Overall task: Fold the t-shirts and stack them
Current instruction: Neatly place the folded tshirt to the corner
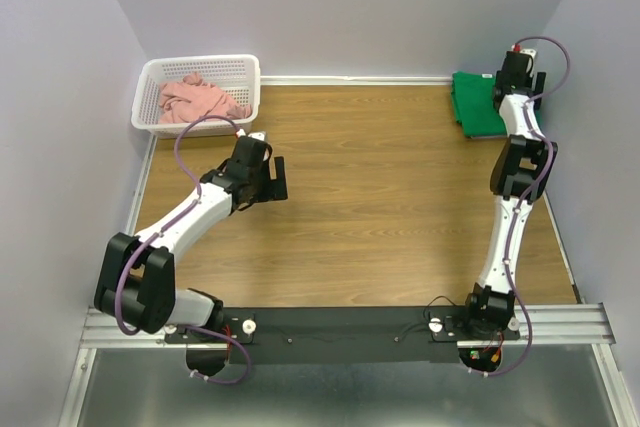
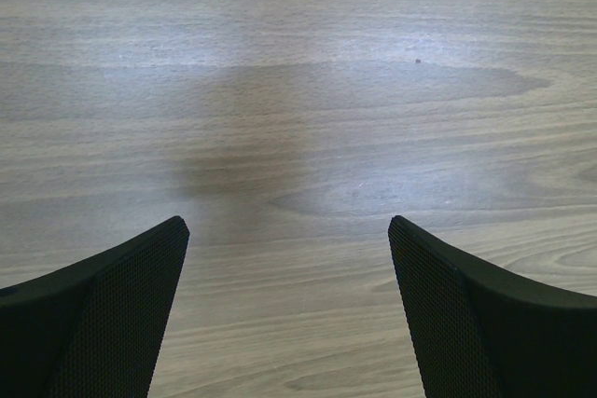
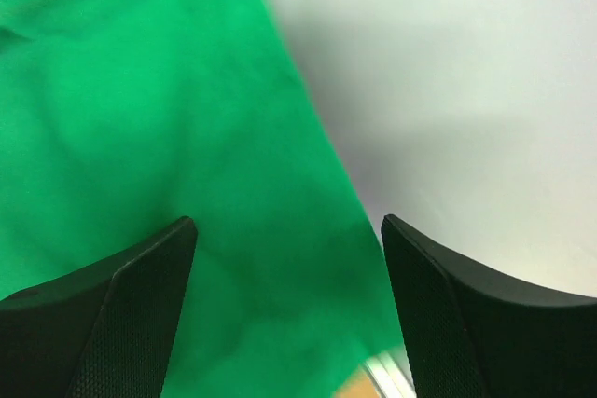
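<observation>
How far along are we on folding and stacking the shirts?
Done: the green t-shirt lies folded at the far right corner of the table. In hand: nothing; the right gripper is open just above it, and the left gripper is open over bare wood. Left: the pink t-shirt sits crumpled in the white basket, not yet folded or stacked.

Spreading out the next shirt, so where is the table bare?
The table is bare across its middle, from the left gripper to the right arm. Crowded: the basket with the pink t-shirt far left, the green t-shirt under the right gripper far right.
</observation>
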